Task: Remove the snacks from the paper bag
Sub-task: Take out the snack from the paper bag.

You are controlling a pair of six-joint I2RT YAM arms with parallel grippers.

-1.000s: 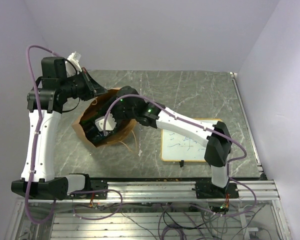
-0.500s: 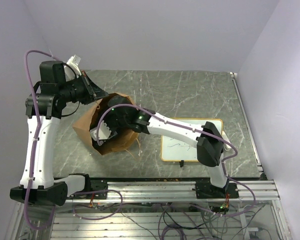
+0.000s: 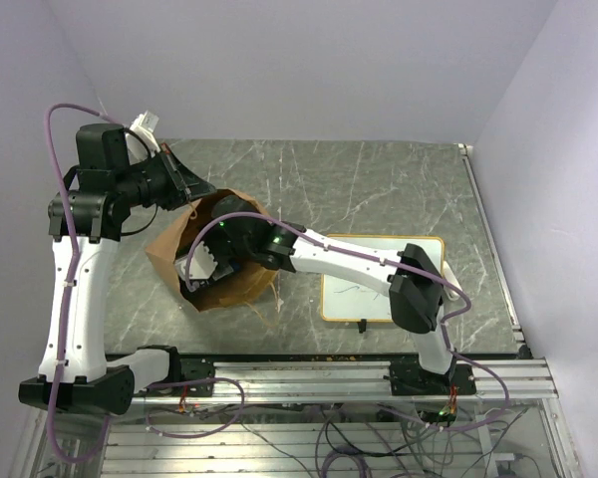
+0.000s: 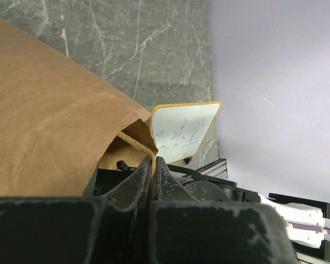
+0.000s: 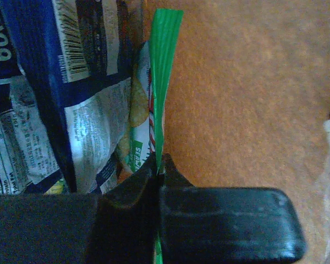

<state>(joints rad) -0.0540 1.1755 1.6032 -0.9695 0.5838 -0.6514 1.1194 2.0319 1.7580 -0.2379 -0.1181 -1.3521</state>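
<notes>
The brown paper bag (image 3: 247, 289) stands upright at the table's left, mouth open upward. My left gripper (image 3: 192, 188) is shut on the bag's paper handle; in the left wrist view the fingertips (image 4: 152, 163) pinch the paper cord (image 4: 133, 131). My right gripper (image 3: 201, 267) reaches inside the bag. In the right wrist view it (image 5: 158, 165) is shut on the crimped edge of a green snack packet (image 5: 165, 55). A blue-and-white snack packet (image 5: 38, 82) lies just left of the green one. The bag's brown inner wall (image 5: 247, 93) is to the right.
An orange-framed whiteboard (image 3: 379, 284) lies flat on the marble table (image 3: 379, 189), right of the bag and under the right arm's forearm. It also shows in the left wrist view as the whiteboard (image 4: 182, 129). A metal rail (image 3: 329, 378) runs along the near edge.
My right arm has pushed further into the bag and its jaws have closed on the green packet. The bag is in about the same place, with the left gripper still holding the handle.
</notes>
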